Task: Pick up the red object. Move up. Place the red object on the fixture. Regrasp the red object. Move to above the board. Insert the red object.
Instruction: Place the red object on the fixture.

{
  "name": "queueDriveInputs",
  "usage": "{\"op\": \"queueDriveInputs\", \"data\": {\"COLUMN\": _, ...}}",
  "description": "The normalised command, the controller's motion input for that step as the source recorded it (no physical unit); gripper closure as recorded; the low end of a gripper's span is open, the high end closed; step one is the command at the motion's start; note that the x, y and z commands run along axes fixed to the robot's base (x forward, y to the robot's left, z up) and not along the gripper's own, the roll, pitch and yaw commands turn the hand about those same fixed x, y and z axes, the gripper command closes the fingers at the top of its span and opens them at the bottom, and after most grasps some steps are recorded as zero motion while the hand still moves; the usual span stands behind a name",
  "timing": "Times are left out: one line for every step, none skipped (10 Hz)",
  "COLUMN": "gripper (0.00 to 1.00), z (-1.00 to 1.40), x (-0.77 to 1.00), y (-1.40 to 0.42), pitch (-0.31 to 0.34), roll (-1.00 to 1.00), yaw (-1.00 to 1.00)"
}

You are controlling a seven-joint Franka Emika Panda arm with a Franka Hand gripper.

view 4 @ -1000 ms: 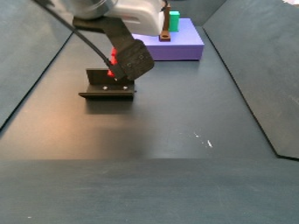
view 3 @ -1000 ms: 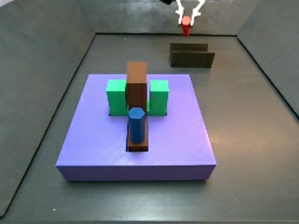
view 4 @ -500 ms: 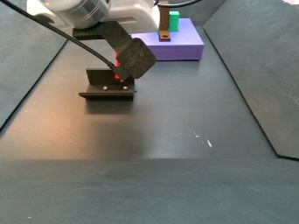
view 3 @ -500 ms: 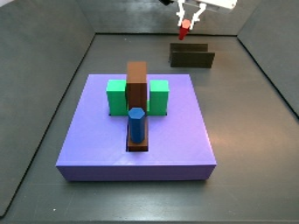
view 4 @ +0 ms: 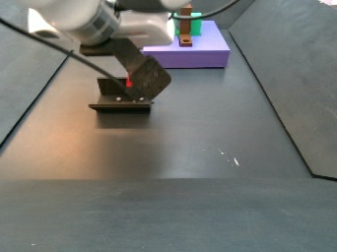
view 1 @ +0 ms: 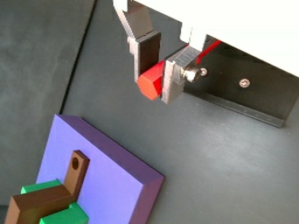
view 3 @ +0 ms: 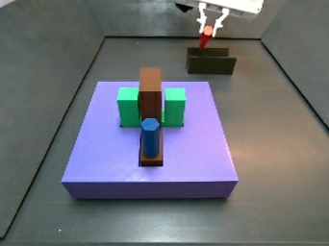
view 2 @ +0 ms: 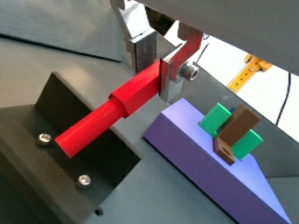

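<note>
My gripper [view 2: 152,79] is shut on the red object [view 2: 100,118], a slim red peg pinched near one end between the silver fingers [view 1: 170,77]. Its free end reaches out over the fixture [view 2: 45,131], a dark bracket on the floor. In a side view the gripper [view 3: 207,27] hangs over the fixture [view 3: 211,63] with the red object [view 3: 205,38] tilted just above it; whether they touch I cannot tell. In a side view, the red object [view 4: 129,86] shows at the fixture [view 4: 121,100]. The purple board [view 3: 180,154] lies apart, nearer the camera.
On the board stand a brown upright block [view 3: 150,91], two green blocks [view 3: 129,106] beside it and a blue peg [view 3: 150,137]. Grey walls enclose the dark floor [view 4: 198,138]. The board [view 1: 100,171] edge lies near the gripper in both wrist views.
The gripper has come down toward the fixture and turned slightly, bringing the already tilted red object just over the bracket.
</note>
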Motion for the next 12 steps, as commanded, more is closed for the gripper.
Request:
{"op": "queueDriveInputs", "data": {"gripper": 1.00, "z": -0.29, "x": 0.49, "y": 0.05, "pitch": 0.000, "roll": 0.01, "yaw": 0.03}}
{"op": "queueDriveInputs", "data": {"gripper": 1.00, "z": -0.23, "x": 0.51, "y": 0.01, "pitch": 0.089, "roll": 0.30, "yaw": 0.00}}
{"op": "queueDriveInputs", "data": {"gripper": 1.00, "z": -0.20, "x": 0.52, "y": 0.00, "pitch": 0.120, "roll": 0.39, "yaw": 0.00}}
{"op": "queueDriveInputs", "data": {"gripper": 1.00, "z": -0.25, "x": 0.52, "y": 0.00, "pitch": 0.111, "roll": 0.35, "yaw": 0.02}}
{"op": "queueDriveInputs", "data": {"gripper": 1.00, "z": -0.23, "x": 0.41, "y": 0.00, "pitch": 0.051, "roll": 0.17, "yaw": 0.03}}
{"op": "queueDriveInputs", "data": {"gripper": 1.00, "z": -0.21, "x": 0.24, "y": 0.00, "pitch": 0.000, "roll": 0.00, "yaw": 0.07}}
{"op": "queueDriveInputs", "data": {"gripper": 1.00, "z": -0.18, "x": 0.23, "y": 0.04, "pitch": 0.000, "roll": 0.00, "yaw": 0.07}}
{"op": "queueDriveInputs", "data": {"gripper": 1.00, "z": -0.19, "x": 0.25, "y": 0.02, "pitch": 0.006, "roll": 0.00, "yaw": 0.07}}
{"op": "queueDriveInputs", "data": {"gripper": 1.00, "z": -0.21, "x": 0.29, "y": 0.00, "pitch": 0.034, "roll": 0.00, "yaw": 0.05}}
{"op": "queueDriveInputs", "data": {"gripper": 1.00, "z": -0.23, "x": 0.26, "y": 0.00, "pitch": 0.040, "roll": 0.00, "yaw": 0.03}}
{"op": "queueDriveInputs", "data": {"gripper": 1.00, "z": -0.22, "x": 0.24, "y": 0.00, "pitch": 0.034, "roll": 0.00, "yaw": 0.02}}
{"op": "queueDriveInputs", "data": {"gripper": 1.00, "z": -0.21, "x": 0.20, "y": 0.01, "pitch": 0.006, "roll": 0.00, "yaw": 0.01}}
